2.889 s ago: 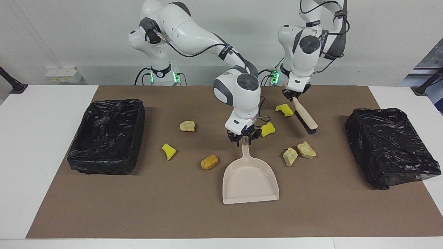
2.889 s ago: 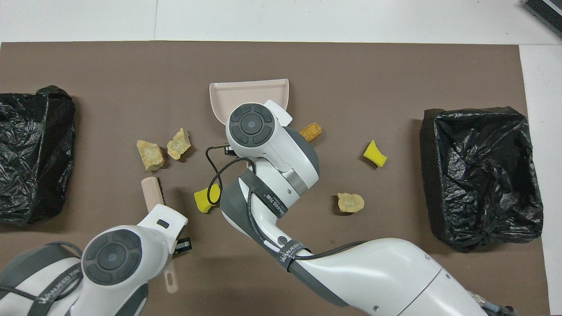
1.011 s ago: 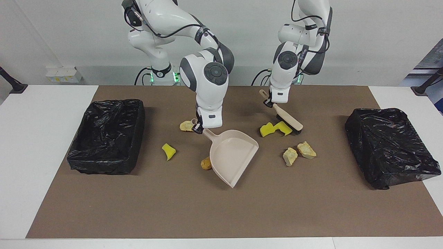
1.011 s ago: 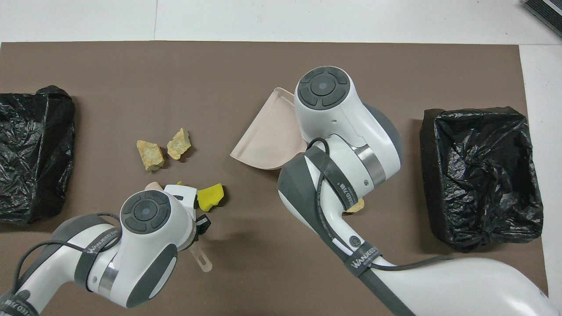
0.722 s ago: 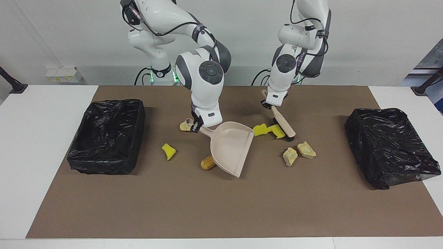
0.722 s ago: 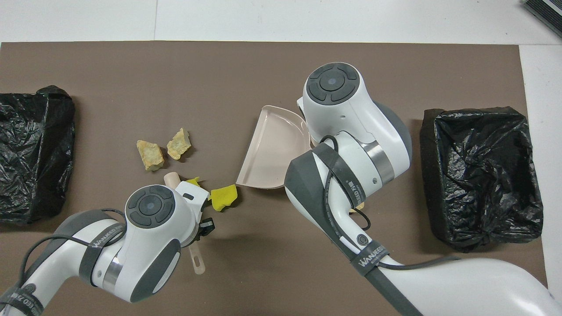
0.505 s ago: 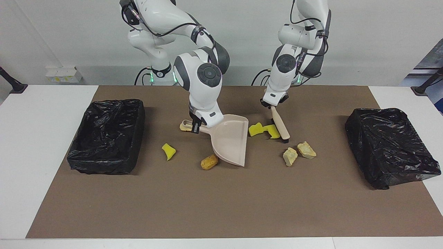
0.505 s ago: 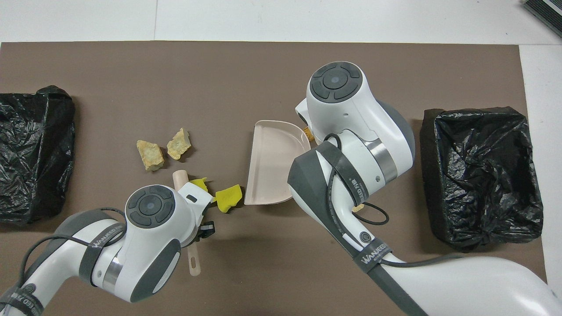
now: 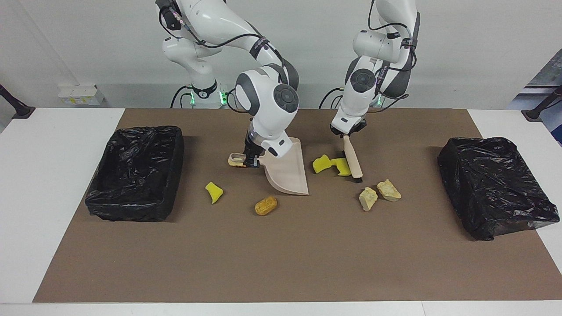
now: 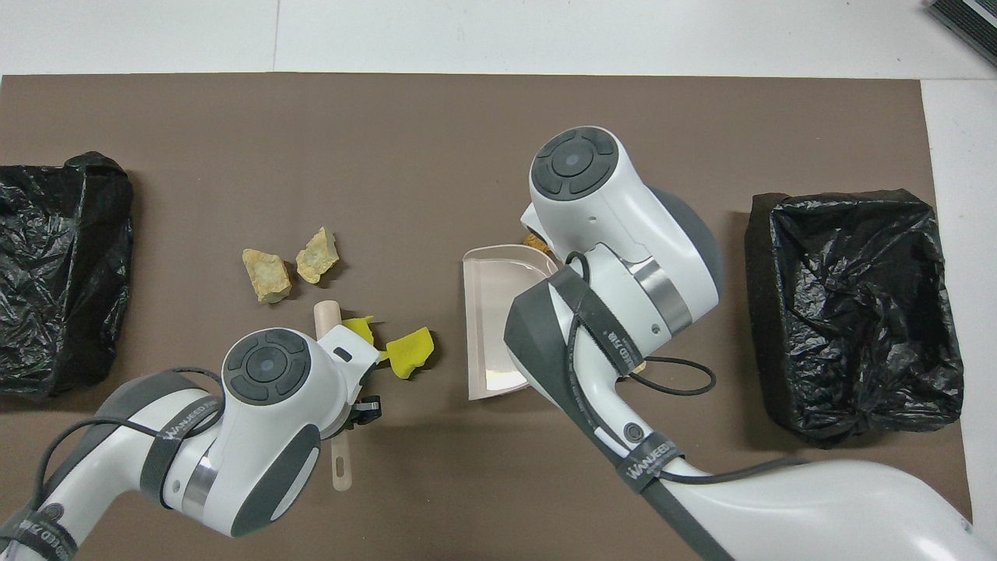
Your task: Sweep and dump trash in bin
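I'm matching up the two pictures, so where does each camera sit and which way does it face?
Facing view: high across the table, facing the robots; both arms and bases show, right gripper on the dustpan.
Overhead view: high above the robots' end, looking steeply down; only forearms and wrists show.
Shared: dustpan, brush, both bins, mirrored.

Two sponge bits (image 9: 331,164) lie between dustpan (image 9: 287,175) and brush (image 9: 354,161) — touching the brush.

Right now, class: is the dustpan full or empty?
Empty. The dustpan shows only its bare beige inside; the yellow scraps lie on the mat beside its mouth.
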`<state>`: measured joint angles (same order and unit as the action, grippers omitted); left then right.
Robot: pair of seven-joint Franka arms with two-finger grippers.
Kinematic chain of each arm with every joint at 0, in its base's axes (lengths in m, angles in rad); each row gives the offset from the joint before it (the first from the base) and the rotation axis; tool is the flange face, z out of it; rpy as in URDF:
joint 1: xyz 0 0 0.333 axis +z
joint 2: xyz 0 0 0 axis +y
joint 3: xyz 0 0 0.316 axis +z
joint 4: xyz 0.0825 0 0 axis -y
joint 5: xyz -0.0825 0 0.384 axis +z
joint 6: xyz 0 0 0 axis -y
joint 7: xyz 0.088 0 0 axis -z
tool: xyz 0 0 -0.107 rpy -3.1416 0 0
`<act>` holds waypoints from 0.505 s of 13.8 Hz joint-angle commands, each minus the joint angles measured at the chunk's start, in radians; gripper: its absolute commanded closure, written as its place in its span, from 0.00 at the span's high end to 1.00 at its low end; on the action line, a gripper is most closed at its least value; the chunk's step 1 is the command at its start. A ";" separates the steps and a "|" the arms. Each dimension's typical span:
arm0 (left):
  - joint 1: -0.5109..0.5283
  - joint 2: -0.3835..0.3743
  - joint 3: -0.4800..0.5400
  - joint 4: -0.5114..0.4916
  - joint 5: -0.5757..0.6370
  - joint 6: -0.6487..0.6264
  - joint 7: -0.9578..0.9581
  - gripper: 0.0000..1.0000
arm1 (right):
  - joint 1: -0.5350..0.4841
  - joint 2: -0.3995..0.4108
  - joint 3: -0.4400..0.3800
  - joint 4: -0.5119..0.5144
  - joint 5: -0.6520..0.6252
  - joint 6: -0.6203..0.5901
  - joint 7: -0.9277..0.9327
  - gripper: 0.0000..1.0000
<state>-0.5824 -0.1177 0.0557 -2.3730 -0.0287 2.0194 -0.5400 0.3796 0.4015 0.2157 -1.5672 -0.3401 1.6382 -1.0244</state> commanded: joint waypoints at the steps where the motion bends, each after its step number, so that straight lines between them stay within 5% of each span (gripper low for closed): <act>1: -0.007 -0.005 -0.002 0.003 -0.010 0.007 0.075 0.00 | 0.008 -0.035 0.008 -0.096 -0.025 0.097 0.101 0.00; 7: -0.097 -0.005 -0.010 0.006 -0.013 0.094 0.160 0.00 | 0.001 -0.019 0.010 -0.119 -0.023 0.176 0.110 0.00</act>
<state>-0.6272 -0.1187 0.0416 -2.3721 -0.0287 2.0735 -0.3900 0.3975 0.3958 0.2145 -1.6468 -0.3556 1.7783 -0.9340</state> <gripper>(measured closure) 0.740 0.674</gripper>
